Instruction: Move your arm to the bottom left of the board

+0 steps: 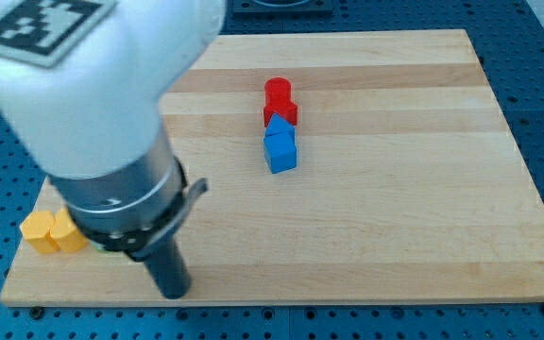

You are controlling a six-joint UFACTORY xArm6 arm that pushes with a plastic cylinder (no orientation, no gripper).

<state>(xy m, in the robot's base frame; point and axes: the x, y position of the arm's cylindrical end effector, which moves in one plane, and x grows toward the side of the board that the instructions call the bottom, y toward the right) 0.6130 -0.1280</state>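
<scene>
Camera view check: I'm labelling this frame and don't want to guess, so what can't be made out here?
- Yellow block, camera view: its right part is hidden behind the arm, so its full shape is unclear.
- Red block: the blue block touches its near side and hides that edge.
- My tip: looks blurred near the board's bottom left; contact with the surface cannot be confirmed.
- The arm's upper part is cut off by the view's top edge.

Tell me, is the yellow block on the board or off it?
On it. The yellow block sits wholly on the wooden board near its left edge, left of my tip.
</scene>
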